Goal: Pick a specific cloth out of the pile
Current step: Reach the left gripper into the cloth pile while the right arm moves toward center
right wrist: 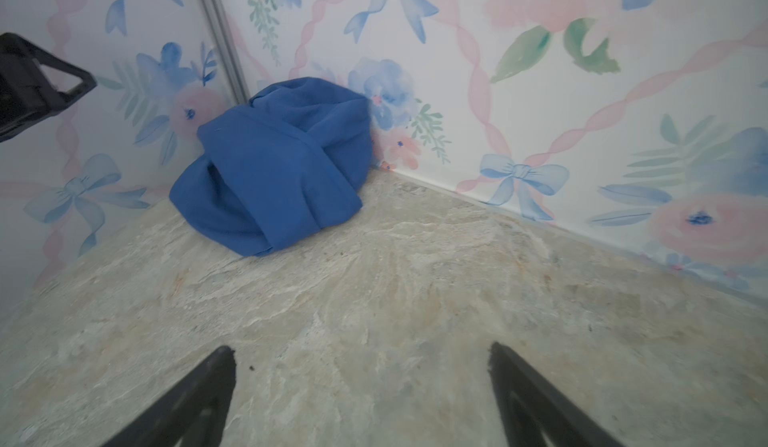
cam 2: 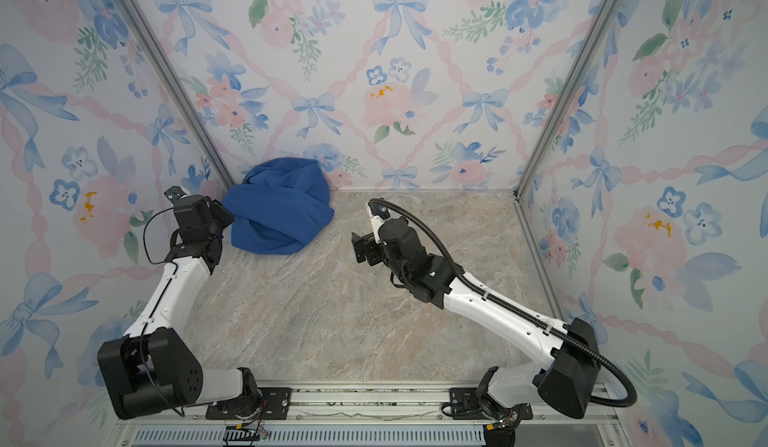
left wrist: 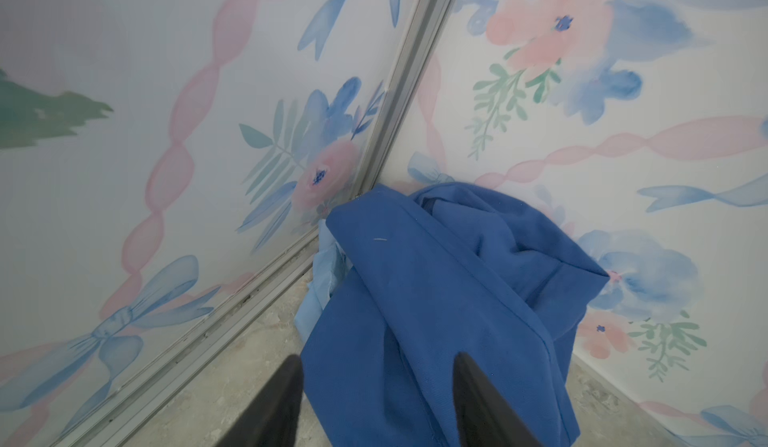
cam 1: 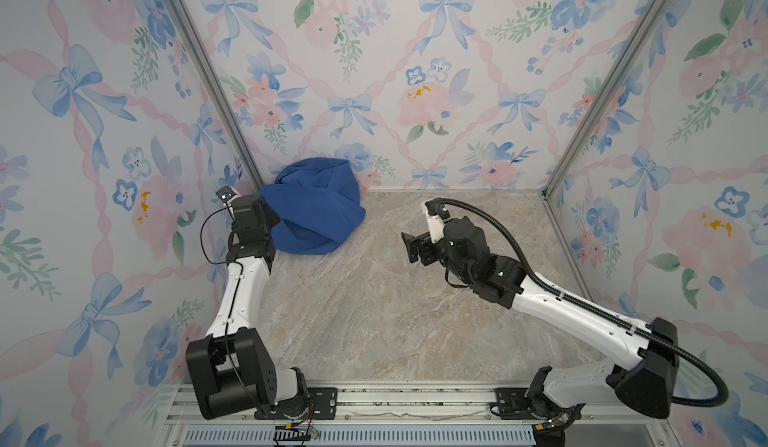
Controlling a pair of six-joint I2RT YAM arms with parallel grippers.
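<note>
Floral walls point(cam 1: 415, 50), marble worktop point(cam 1: 374, 299), pile point(cam 1: 316, 208) in the far-left corner, left claw point(left wrist: 378, 403) at it.
Pile leans on both walls, mostly a royal-blue cloth point(left wrist: 436, 299) on top. Sky-blue cloth point(left wrist: 322, 283) only peeks out in the left wrist view: a thin strip under the royal-blue cloth's edge, beside the wall rail point(left wrist: 249, 299), touching the worktop. It is hidden in both top views. Left claw fingers are part-way apart with nothing between them yet. Right claw point(right wrist: 361, 349) is wide open and empty, over bare worktop near the middle, well apart from the pile, pointing toward it.
</note>
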